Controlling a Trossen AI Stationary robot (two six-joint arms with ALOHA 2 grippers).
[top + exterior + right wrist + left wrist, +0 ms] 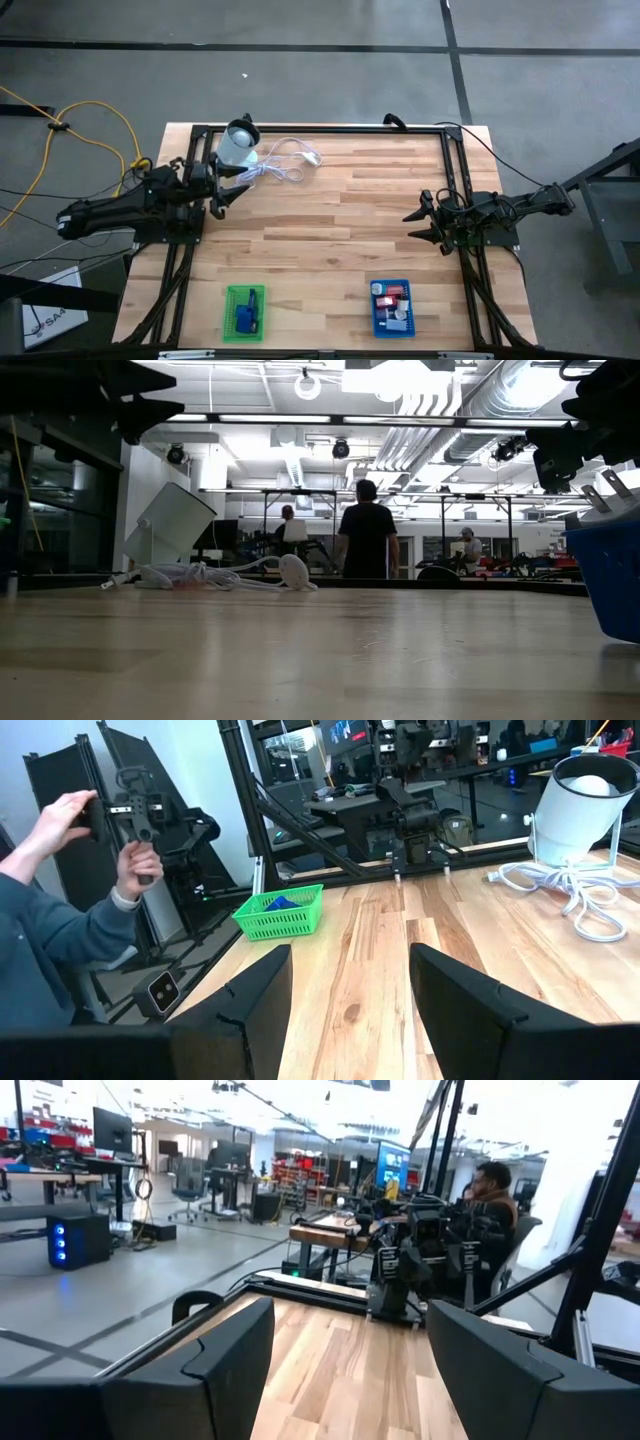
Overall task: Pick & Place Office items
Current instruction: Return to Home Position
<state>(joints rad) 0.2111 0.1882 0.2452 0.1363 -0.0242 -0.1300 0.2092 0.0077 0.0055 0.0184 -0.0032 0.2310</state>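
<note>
The office items lie in two baskets at the table's near edge. A blue piece (pixel 246 318) sits in the green basket (pixel 245 312). Several small red, white and grey pieces (pixel 391 300) sit in the blue basket (pixel 377 322). My left gripper (pixel 222 196) is at the table's left side, raised and open, with nothing between its fingers (pixel 230 1350). My right gripper (pixel 420 225) is at the right side, open and empty, pointing level across the table toward the left.
A pale round lamp (pixel 238 145) leans tilted at the far left, with a coiled white cable (pixel 284 165) beside it. The dark frame rail (pixel 320 128) runs along the far edge. A person's hands (pixel 120 860) hold a device beyond the table's near side.
</note>
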